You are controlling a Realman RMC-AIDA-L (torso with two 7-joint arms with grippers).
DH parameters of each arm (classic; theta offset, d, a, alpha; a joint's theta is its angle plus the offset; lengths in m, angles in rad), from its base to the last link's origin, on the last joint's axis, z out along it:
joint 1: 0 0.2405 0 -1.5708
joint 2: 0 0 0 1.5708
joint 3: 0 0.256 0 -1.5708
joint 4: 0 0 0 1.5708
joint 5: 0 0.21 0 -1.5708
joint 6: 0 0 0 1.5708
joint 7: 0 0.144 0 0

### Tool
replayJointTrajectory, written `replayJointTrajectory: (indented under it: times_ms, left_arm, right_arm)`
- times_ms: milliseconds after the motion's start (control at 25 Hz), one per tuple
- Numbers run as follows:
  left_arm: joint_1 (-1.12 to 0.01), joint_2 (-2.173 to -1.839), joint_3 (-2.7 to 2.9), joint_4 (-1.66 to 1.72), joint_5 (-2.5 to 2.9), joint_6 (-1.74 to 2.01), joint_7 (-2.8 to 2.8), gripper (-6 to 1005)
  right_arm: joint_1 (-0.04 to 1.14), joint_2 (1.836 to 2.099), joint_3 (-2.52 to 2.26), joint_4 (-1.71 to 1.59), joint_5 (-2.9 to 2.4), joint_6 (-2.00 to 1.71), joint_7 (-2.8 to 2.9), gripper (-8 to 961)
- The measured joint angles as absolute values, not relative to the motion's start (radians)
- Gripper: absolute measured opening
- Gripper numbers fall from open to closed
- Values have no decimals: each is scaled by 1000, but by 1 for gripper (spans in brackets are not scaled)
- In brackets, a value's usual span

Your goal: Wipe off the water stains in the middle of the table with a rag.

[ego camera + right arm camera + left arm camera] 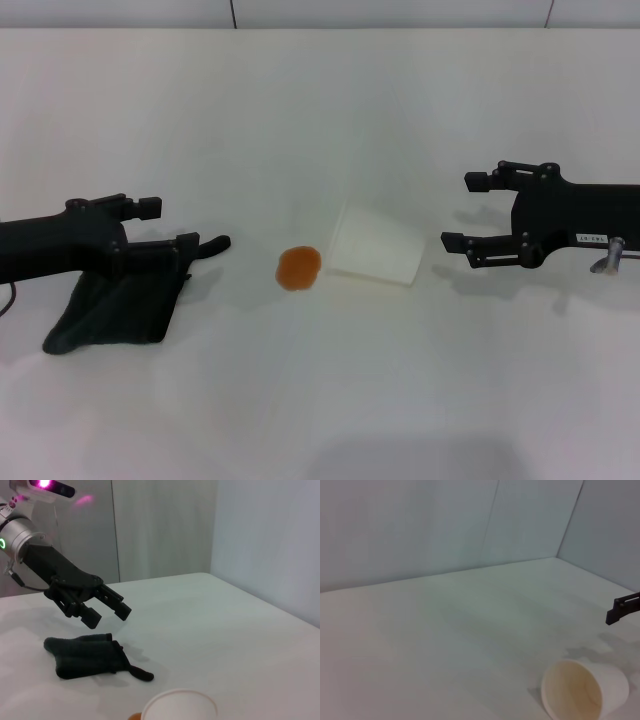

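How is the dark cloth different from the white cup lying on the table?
The rag is dark, soft and lies crumpled flat under the left gripper; the paper cup is white, stiff and tipped on its side beside the orange stain. The rag looks larger. Both rest on the table, ungripped.

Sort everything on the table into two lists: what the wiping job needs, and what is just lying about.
Needed for the job:
- stain, orange-brown, mid-table
- rag, dark, lying flat under the left gripper
- left gripper, jaws open above the rag
- table

Just lying about:
- paper cup, tipped on its side beside the stain
- right gripper, open, off to the side
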State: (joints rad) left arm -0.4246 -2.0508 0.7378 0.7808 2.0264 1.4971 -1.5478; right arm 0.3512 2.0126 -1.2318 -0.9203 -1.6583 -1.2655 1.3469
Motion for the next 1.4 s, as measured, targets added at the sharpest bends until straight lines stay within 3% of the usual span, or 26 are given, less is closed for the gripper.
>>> replayJointTrajectory:
  times_ms: [1080, 1400]
  left_arm:
    - [-382, -2066, 736, 770, 2015, 1471, -1522, 861]
    - [-387, -2065, 736, 770, 2016, 1471, -1529, 861]
  right_arm:
    - [354, 2012, -1231, -933, -1658, -1271, 1352, 843]
    - [378, 1998, -1224, -1178, -1853, -1339, 1654, 844]
